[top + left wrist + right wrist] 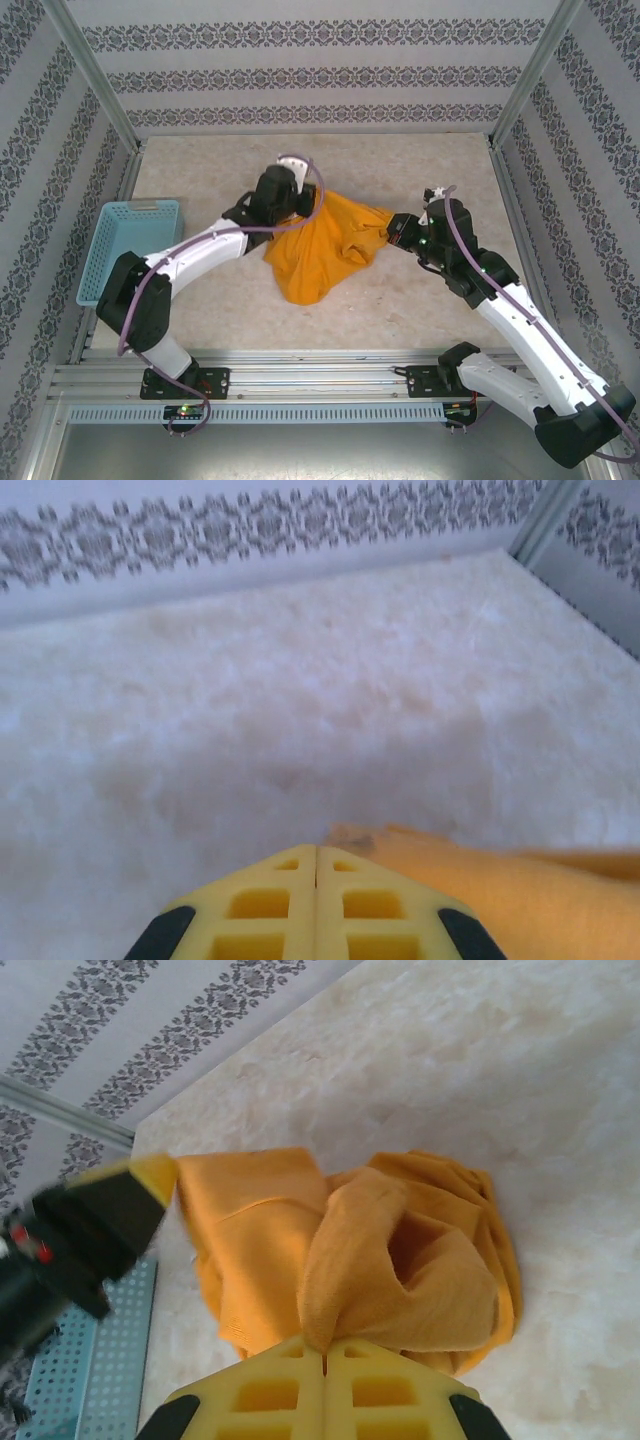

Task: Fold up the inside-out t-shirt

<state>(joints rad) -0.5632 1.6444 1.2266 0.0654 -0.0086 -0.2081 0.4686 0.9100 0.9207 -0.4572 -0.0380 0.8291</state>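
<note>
I've got the inside-out t-shirt (pixel 325 250) bunched mid-table, its upper edge strung between both tools. The left gripper (pixel 316 855) is pressed fully closed with an orange corner poking out at its tips, and the right gripper (pixel 323 1348) is closed too, nipping a fold. The cloth sags to a crumpled point on the near side; the table (pixel 420 165) lies bare far and near of it — a blue basket (pixel 135 245) sits at the left edge, well apart.
</note>
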